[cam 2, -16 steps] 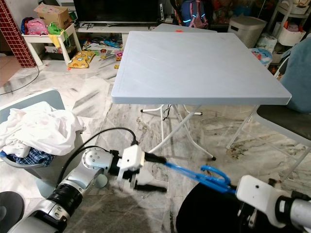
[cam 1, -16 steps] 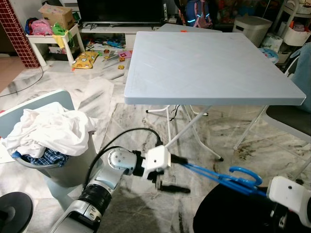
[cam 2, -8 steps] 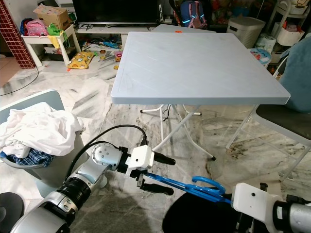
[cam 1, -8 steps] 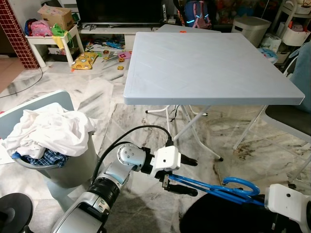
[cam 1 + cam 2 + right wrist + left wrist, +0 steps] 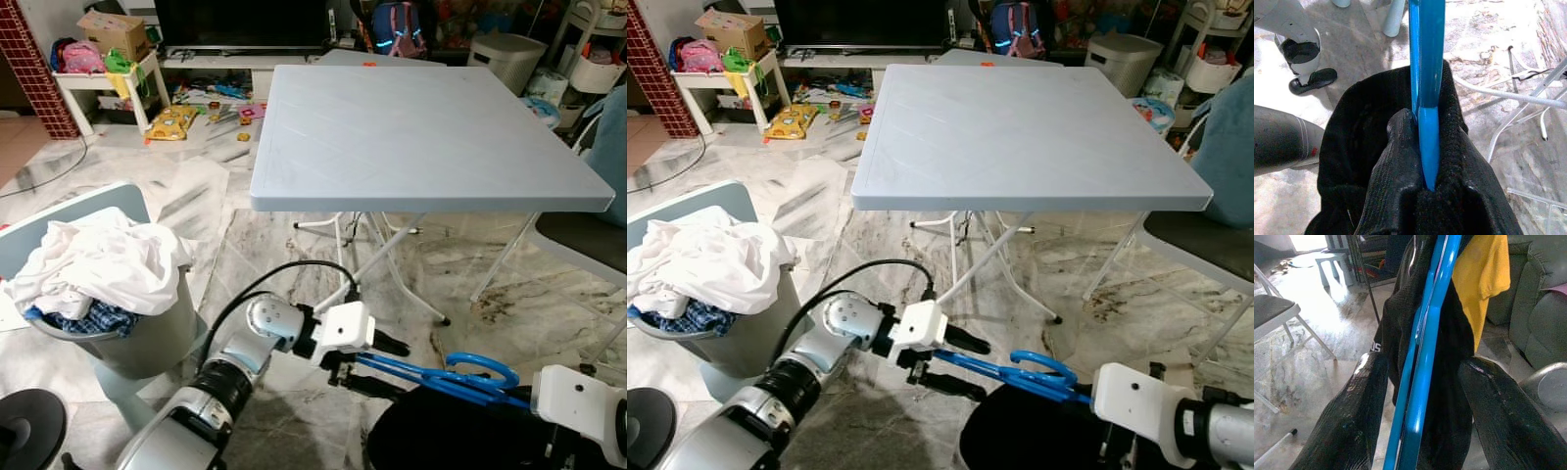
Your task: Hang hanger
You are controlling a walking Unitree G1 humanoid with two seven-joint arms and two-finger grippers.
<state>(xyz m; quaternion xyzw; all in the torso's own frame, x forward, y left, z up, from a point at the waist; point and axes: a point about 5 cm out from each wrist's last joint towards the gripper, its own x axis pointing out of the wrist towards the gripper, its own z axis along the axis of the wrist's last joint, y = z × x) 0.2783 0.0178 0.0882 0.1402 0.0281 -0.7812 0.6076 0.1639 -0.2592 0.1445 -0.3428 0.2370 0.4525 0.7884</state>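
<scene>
One blue hanger (image 5: 436, 375) carries one black garment (image 5: 460, 436); my left tool (image 5: 377, 364) is spread around its arm, my right tool is closed on the hanger.

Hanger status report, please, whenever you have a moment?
Left end effector open around blue hanger. Right end effector grips its other end, black garment draped there. Folding table stands just ahead.

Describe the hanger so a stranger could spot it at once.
Look below the near edge of the grey folding table, low over the marble floor. Between the left gripper and right gripper, a black garment hangs from the blue hanger, the only bright blue bar with a curled hook.
</scene>
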